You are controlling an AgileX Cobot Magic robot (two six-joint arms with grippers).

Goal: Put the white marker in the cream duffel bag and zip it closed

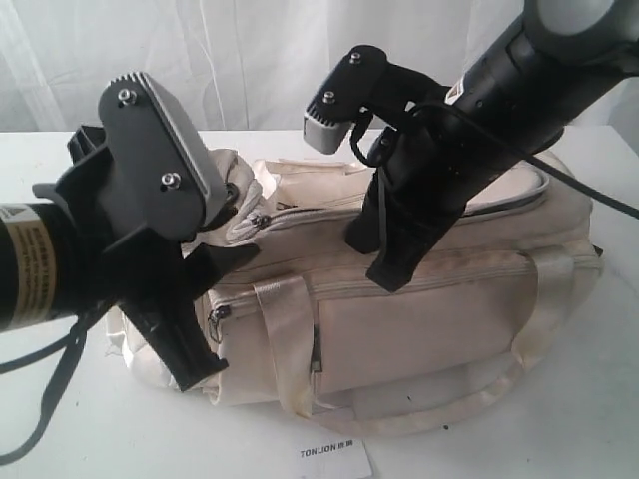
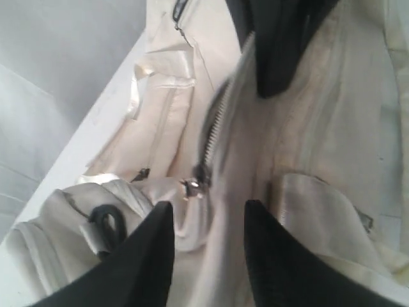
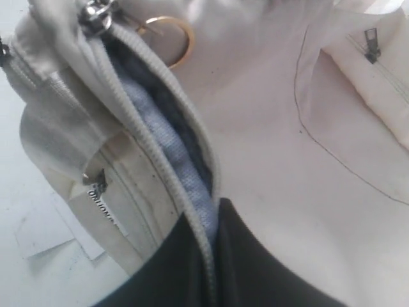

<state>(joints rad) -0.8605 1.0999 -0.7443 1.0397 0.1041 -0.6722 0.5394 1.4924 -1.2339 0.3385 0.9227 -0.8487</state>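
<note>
1. White curtain [image 1: 250, 60] backs a white table [image 1: 574, 404] in the exterior view. On the table lies the cream duffel bag [image 1: 419, 309], its long axis running from 9 o'clock to 3 o'clock. The left gripper [image 1: 225, 314] hangs at the bag's 9 o'clock end. The right gripper [image 1: 374, 267] comes down from 1 o'clock onto the top zip near the middle. The white marker shows nowhere on the table or on the bag.

2. Left wrist view: the left gripper's jaws stand apart and grasp nothing. The zip slider [image 2: 195, 187] lies just ahead of the fingertips, close but not touching. From it the zip teeth [image 2: 216, 121] run straight away along the bag towards the right gripper. The left arm is plainly the nearer one, so I judge the coming move to be a grasp on the slider and a pull towards 3 o'clock.

3. Right wrist view: the right gripper is clenched on the zip edge of the bag's top opening. The mouth gapes, showing grey lining [image 3: 163, 137] and a dark gap. A gold ring [image 3: 167, 38] hangs by a slider. No marker is visible inside, and I cannot tell whether it lies deeper.
</note>
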